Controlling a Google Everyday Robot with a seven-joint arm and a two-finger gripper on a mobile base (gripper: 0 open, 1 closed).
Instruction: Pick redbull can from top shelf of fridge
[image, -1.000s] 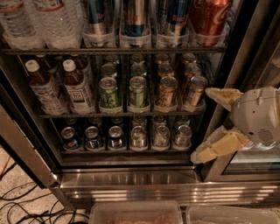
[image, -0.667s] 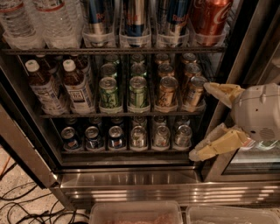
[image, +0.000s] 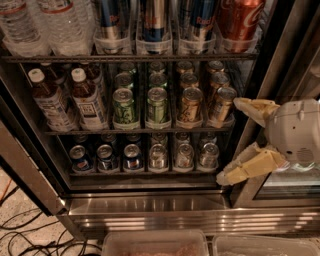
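Note:
Three slim blue-and-silver redbull cans (image: 154, 22) stand side by side in clear plastic guides on the top shelf (image: 60, 58) of the fridge (image: 150, 206); their tops are cut off by the upper edge of the view. My gripper (image: 228, 141) is open and empty. It hangs at the right, in front of the fridge's right door post, level with the middle and bottom shelves. It is well below and to the right of the redbull cans. Its two tan fingers (image: 250, 167) point left and are spread wide.
A red Coca-Cola can (image: 239, 17) stands right of the redbull cans, water bottles (image: 60, 22) left of them. The middle shelf holds green cans (image: 124, 106), gold cans (image: 190, 104) and juice bottles (image: 87, 97). Plastic bins (image: 155, 245) and floor cables (image: 30, 235) lie below.
The gripper has stayed almost in place, shifting only slightly by the right door post. The cans have not moved.

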